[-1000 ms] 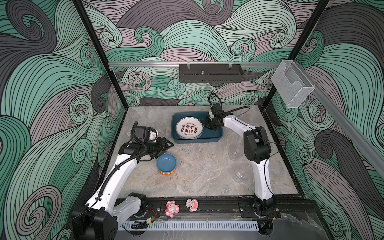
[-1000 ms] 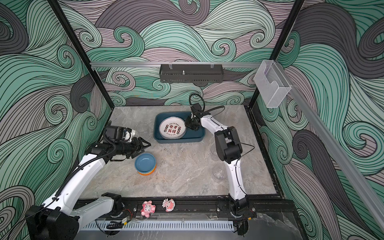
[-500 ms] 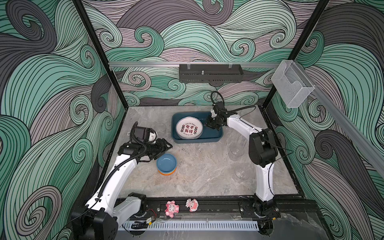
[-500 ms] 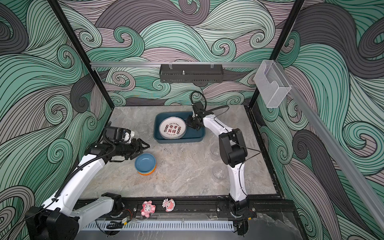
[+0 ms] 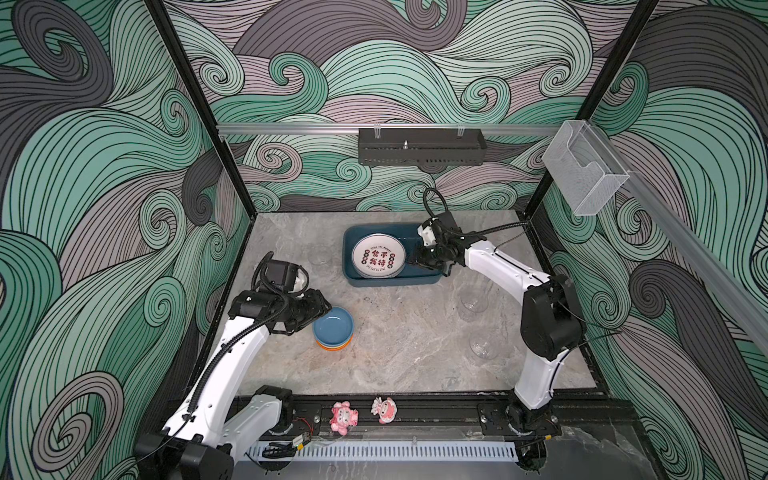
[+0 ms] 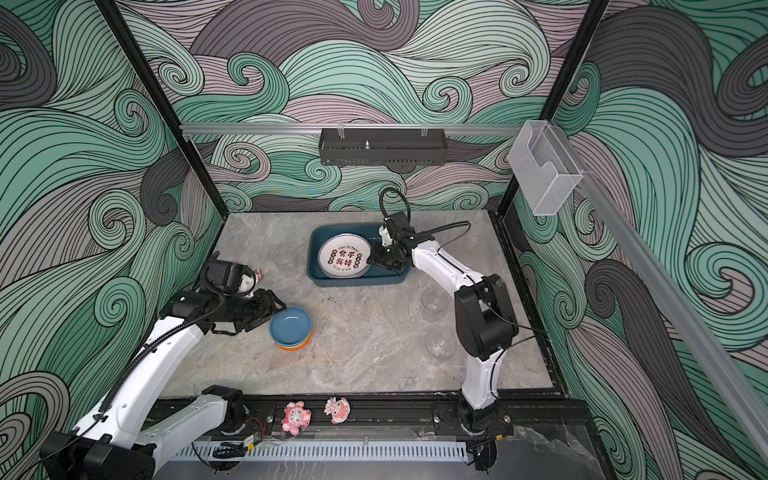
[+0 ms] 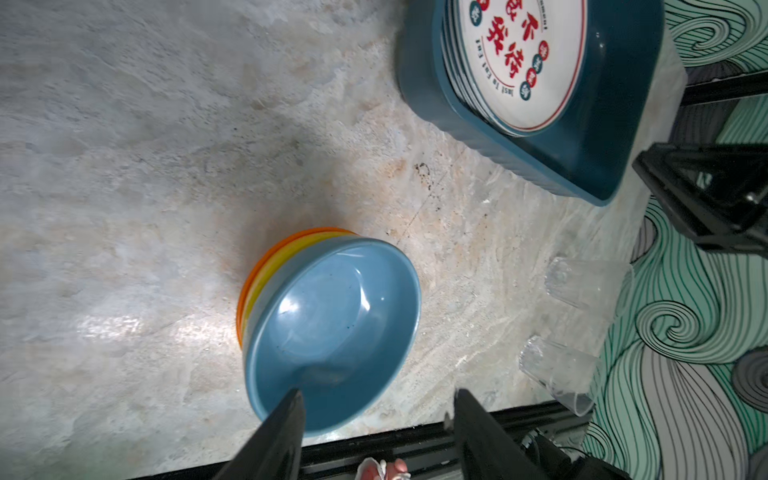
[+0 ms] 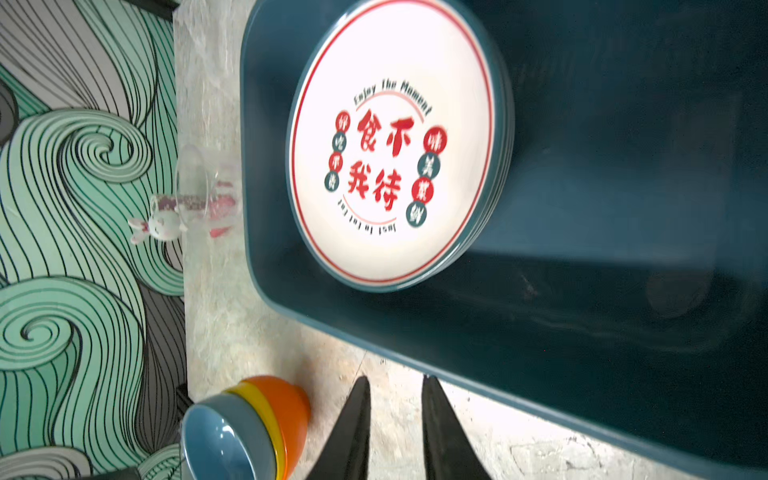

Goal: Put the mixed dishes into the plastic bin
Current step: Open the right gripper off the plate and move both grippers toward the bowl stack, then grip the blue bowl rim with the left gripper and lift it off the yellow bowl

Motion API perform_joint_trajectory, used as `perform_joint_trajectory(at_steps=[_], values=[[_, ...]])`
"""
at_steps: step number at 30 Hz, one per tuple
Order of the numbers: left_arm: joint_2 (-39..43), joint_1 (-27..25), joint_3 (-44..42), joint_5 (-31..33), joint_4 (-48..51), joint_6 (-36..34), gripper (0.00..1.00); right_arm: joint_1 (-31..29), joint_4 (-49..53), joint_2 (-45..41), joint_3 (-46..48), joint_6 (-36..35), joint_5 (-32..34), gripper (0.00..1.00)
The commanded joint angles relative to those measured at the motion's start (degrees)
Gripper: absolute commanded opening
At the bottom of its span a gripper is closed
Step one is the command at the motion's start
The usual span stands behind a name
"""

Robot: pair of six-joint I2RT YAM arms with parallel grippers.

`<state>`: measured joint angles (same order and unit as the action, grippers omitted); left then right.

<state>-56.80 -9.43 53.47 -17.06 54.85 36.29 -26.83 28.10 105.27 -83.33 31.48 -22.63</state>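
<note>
My left end effector (image 7: 378,392) hangs at 8 o'clock on the counter (image 5: 415,365), fingers apart and holding nothing. I cannot tell whether either finger touches the rim of the blue bowl (image 7: 332,316). That bowl tops the stack of bowls (image 5: 332,332), three in all: blue, then yellow, then orange at the bottom. They look glossy, hard and light. Nested like that they may slide on one another, so I judge the best hold to be a pinch on the rim wall, one finger inside and one outside.

At 10 o'clock a lone glass (image 5: 320,255) stands on the counter, just beside the plastic bin (image 5: 386,282). The bin sits near 12 o'clock, and the plates (image 5: 378,259) lie stacked in its 9 o'clock half. I see several rims but cannot count them surely. They should be stiff, heavy for their size, and easy to chip.

My right end effector (image 8: 395,380) hovers over the bin's free 3 o'clock half, fingers nearly together with a thin gap and nothing between them.

Between 3 and 4 o'clock two glasses (image 5: 471,301) stand apart from each other, making three glasses in all. They are clear, smooth and fragile, so I would grip one across its wall, gently.

Two pink figurines (image 5: 344,417) on the front rail at 6 o'clock are not mine to move.
</note>
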Motion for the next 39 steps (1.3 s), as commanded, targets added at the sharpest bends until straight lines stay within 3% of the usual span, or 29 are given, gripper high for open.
perform_joint_trajectory(at_steps=[1,10,18,24,39], values=[[1.48,0.49,1.99,6.31,5.43,-1.11,0.58,-1.18,-0.53,-4.97,3.7,-2.17,-4.93,0.24],[2.01,0.54,0.24,12.64,7.26,0.53,0.5,-5.85,-1.84,-14.4,13.98,-6.3,-9.41,0.28],[-2.93,0.55,-2.0,8.8,4.41,1.43,0.43,-8.76,-3.98,-18.85,20.88,-7.98,-11.9,0.29],[-8.28,0.54,-2.78,7.63,3.81,1.17,0.36,-10.85,-4.98,-19.62,21.8,-7.67,-12.22,0.29],[-10.12,0.51,-4.93,6.94,1.57,0.38,0.17,-12.12,-4.82,-17.3,21.17,-7.58,-11.44,0.29]])
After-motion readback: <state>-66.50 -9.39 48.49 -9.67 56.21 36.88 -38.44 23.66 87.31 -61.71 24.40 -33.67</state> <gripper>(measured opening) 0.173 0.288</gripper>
